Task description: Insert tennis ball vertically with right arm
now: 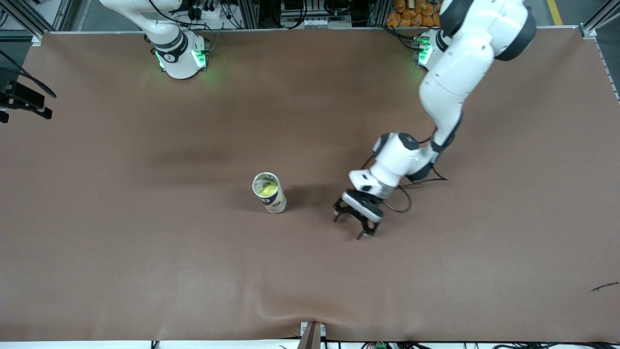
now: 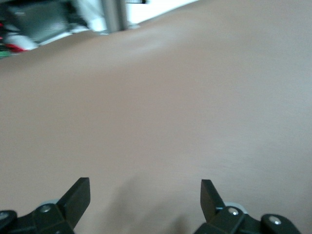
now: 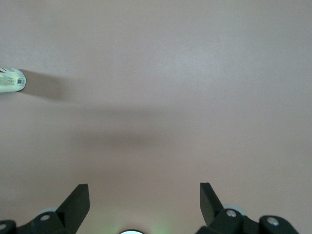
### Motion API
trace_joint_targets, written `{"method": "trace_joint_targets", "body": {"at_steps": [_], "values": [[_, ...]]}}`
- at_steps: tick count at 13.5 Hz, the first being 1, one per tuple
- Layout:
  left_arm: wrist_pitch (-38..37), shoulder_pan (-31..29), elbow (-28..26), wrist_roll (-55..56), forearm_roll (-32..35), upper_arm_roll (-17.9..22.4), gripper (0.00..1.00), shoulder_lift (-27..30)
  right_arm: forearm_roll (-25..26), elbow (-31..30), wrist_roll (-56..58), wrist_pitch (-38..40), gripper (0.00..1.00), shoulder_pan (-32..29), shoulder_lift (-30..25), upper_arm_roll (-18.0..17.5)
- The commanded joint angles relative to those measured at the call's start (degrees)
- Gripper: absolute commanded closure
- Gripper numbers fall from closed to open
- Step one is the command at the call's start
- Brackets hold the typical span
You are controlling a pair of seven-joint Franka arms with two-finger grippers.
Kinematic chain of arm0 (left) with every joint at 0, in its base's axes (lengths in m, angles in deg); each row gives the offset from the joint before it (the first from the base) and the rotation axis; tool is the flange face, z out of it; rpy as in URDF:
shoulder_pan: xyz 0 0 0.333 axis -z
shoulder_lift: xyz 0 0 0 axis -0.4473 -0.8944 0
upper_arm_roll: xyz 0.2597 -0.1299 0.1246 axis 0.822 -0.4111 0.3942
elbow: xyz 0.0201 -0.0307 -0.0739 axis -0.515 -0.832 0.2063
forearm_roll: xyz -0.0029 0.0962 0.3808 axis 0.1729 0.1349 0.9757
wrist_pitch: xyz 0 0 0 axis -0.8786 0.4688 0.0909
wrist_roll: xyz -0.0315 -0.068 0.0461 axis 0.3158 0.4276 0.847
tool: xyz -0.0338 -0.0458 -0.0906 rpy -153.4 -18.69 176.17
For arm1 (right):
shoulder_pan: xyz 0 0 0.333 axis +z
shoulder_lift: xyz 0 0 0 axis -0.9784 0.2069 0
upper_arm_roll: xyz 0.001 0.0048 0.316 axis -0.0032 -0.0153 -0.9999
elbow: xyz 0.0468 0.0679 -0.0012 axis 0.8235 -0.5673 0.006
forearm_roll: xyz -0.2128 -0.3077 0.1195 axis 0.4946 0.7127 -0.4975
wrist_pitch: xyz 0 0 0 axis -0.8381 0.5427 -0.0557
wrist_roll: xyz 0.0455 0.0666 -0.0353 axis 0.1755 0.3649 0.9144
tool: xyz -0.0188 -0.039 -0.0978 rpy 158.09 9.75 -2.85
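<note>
- Two arms stand at a brown table (image 1: 145,271); only the left arm reaches out over it, while the right arm stays back by its base and waits.
- One upright can (image 1: 269,192) stands near the middle of the table, its open top facing up.
- Inside the can, a yellow-green tennis ball (image 1: 267,189) shows through the mouth, sitting low in the tube.
- The left gripper (image 1: 352,223) hangs over bare table beside the can, toward the left arm's end, tilted downward, apart from the can.
- Its two dark fingers (image 2: 78,197) are spread wide with nothing between them; the left wrist view shows only plain tabletop under them.
- The right gripper (image 3: 144,197) appears partly cut off at the left edge of the front view; its own wrist view shows its fingers spread wide too, empty, high over bare table.
- In that right wrist view the can (image 3: 11,80) shows at the picture's edge, casting a shadow on the table, well apart from the fingers.
- A cable (image 1: 402,206) loops from the left arm's wrist.
</note>
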Motion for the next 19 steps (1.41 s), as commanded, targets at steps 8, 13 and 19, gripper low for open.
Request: {"method": "trace_joint_targets", "body": {"at_steps": [8, 13, 19], "values": [[-39.6, -18.0, 9.6, 1.8, 0.8, 0.1, 0.00, 12.8, 0.6, 1.2, 0.9, 0.8, 0.00, -0.4, 0.4, -0.2], [-61.6, -21.9, 17.7, 2.4, 0.7, 2.6, 0.00, 18.3, 0.6, 1.2, 0.9, 0.8, 0.00, -0.4, 0.4, -0.2], [-76.1, -25.1, 17.0, 8.4, 1.7, 3.8, 0.00, 29.7, 0.6, 1.2, 0.9, 0.8, 0.00, -0.5, 0.4, -0.2]]}}
